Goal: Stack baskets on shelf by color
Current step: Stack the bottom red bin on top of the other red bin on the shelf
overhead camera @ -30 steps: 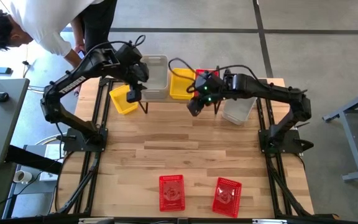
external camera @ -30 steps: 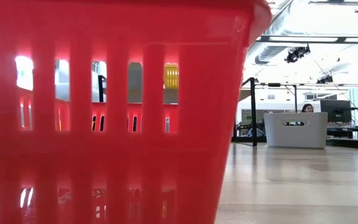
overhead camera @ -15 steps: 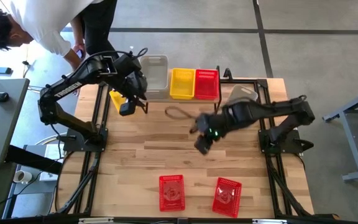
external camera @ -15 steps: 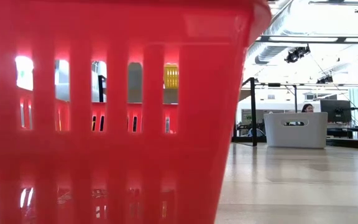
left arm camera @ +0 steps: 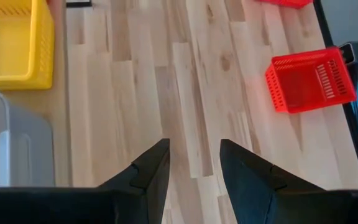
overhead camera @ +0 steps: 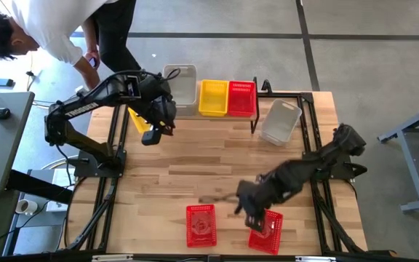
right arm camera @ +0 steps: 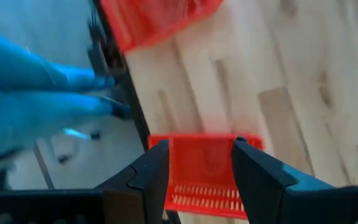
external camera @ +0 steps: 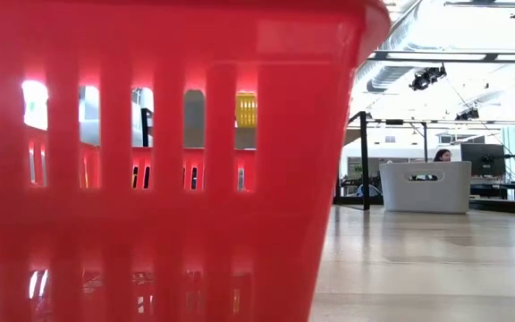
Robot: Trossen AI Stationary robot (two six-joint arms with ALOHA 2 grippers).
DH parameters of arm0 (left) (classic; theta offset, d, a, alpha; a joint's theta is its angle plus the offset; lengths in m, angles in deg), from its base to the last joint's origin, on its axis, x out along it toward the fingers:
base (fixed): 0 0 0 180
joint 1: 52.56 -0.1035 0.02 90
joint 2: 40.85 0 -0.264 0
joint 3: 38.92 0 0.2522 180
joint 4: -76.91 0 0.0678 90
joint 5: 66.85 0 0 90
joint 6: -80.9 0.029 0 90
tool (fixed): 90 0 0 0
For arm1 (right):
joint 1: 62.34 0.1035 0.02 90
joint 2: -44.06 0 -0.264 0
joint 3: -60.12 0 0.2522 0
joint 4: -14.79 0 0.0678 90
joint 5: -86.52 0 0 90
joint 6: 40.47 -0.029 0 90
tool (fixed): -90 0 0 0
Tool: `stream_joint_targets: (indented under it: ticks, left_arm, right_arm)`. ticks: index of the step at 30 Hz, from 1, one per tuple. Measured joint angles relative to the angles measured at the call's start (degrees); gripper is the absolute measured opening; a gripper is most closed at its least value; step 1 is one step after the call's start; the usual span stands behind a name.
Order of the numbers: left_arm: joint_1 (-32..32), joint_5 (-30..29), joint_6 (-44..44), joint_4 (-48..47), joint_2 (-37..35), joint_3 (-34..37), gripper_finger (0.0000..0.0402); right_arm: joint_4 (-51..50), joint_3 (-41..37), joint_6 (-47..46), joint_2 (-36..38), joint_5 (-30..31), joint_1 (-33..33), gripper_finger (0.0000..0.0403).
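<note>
Right gripper (overhead camera: 249, 211) open, empty, above red perforated plastic basket (overhead camera: 266, 230) at surface (overhead camera: 195, 164) front | left gripper (overhead camera: 149, 136) open, empty, beside yellow perforated plastic basket (overhead camera: 137, 119).

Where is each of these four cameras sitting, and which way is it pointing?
High view: overhead, looking straight down at both arms, the shelf and the table.
Low view: at tabletop height, looking level; a red basket fills it; no arm shows.
Left wrist view: looks past open jaws of the left gripper at the table.
Right wrist view: right gripper, jaws open above a red basket.
Shared: red baskets.
</note>
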Motion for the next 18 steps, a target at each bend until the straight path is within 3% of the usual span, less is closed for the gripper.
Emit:
stream_joint_targets:
  ticks: [10,18]
  left_arm:
    - [0.6,-3.0,-4.3,0.0,0.0,0.0,0.0131]
    - [0.6,-3.5,-5.6,-0.1,0.0,0.0,0.0131]
  right_arm:
    - [6.7,0.0,0.5,-8.5,-0.5,9.1,0.0156]
    - [11.8,0.0,-5.0,-13.7,-0.6,14.9,0.0156]
